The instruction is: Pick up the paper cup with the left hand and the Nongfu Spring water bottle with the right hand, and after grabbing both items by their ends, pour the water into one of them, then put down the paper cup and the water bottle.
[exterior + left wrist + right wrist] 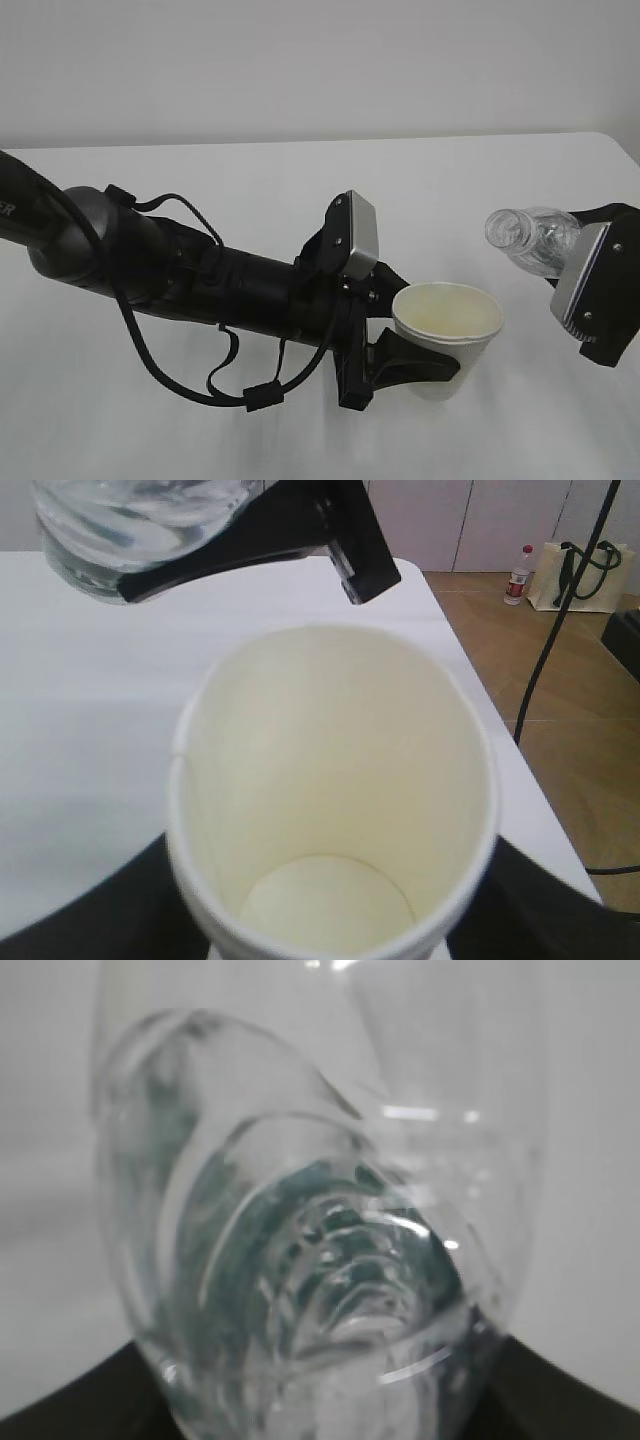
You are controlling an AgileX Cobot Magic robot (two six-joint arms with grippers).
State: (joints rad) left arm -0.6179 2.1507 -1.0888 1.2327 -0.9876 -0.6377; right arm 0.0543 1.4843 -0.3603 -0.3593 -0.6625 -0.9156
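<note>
Bare white table (250,190), glossy top, rounded corner

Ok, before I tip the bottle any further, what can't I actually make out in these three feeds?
- Water level in the water bottle: exterior view too small and glary; right wrist view blurred.
- Right gripper's fingertips: hidden behind its grey plate in the exterior view; only dark edges in the right wrist view.
- Left gripper contact low on the paper cup: cut off by the left wrist view's bottom edge.
- Any water in the cup: none seen, clear liquid hard to tell.

Open gap btwn cup (447,325) & bottle (530,238)
</note>
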